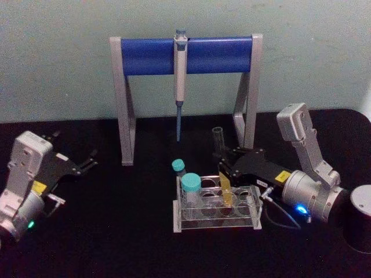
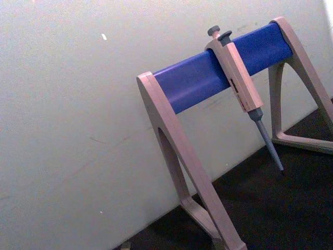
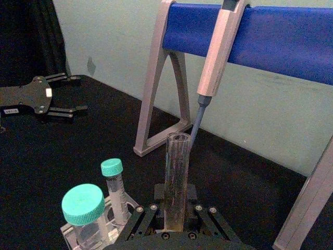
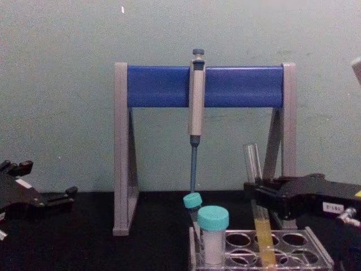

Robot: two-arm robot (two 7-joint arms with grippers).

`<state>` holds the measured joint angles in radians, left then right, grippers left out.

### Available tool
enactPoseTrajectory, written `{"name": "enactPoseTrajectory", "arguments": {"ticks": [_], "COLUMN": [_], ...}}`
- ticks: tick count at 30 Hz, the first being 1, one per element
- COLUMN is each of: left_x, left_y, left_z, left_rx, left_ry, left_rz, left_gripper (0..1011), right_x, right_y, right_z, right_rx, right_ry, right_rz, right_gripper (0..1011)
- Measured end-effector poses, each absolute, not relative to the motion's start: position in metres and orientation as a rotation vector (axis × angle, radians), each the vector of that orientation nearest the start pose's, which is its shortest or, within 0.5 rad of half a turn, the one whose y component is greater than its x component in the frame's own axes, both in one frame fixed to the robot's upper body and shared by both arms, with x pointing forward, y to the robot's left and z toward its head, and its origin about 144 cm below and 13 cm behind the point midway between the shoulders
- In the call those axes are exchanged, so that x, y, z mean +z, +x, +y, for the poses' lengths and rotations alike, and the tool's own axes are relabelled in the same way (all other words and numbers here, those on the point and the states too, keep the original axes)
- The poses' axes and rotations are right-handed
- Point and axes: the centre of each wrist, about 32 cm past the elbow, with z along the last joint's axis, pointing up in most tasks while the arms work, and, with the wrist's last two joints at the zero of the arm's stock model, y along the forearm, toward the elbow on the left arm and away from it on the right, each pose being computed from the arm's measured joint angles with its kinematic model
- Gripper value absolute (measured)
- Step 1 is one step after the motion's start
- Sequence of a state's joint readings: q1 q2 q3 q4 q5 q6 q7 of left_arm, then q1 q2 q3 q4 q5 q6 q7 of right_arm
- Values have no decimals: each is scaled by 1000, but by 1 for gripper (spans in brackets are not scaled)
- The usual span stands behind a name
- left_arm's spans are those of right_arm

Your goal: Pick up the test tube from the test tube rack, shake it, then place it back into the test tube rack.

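The right gripper (image 4: pixel 257 196) is closed on the test tube (image 4: pixel 263 231) at mid-height, right of centre in the chest view. The tube stands slightly tilted, with its yellow-filled lower end inside a hole of the rack (image 4: pixel 324 257) at the lower right. A teal-capped vial (image 4: pixel 213 234) and a small capped tube (image 4: pixel 193 203) occupy the rack's left end. The left gripper (image 1: pixel 91 160) is parked with its fingers apart over the bench (image 1: pixel 116 231), at the left edge of the head view.
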<state>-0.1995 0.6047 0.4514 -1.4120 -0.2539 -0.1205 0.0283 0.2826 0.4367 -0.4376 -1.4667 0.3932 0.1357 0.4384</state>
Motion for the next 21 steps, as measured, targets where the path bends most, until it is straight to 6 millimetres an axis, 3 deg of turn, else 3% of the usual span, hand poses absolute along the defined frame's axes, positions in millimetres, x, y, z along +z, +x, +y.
{"name": "enactPoseTrajectory", "arguments": {"ticks": [21], "left_x": [1140], "left_y": [489], "left_z": [310], "left_rx": [1248], "left_ry": [304], "left_rz": [-285], "left_gripper": [1002], "right_x": [1179], "right_y": [512], "right_z": [-248], "right_rx": [-775], "right_ry": [-145], "right_rz": [28], "right_gripper": [229]}}
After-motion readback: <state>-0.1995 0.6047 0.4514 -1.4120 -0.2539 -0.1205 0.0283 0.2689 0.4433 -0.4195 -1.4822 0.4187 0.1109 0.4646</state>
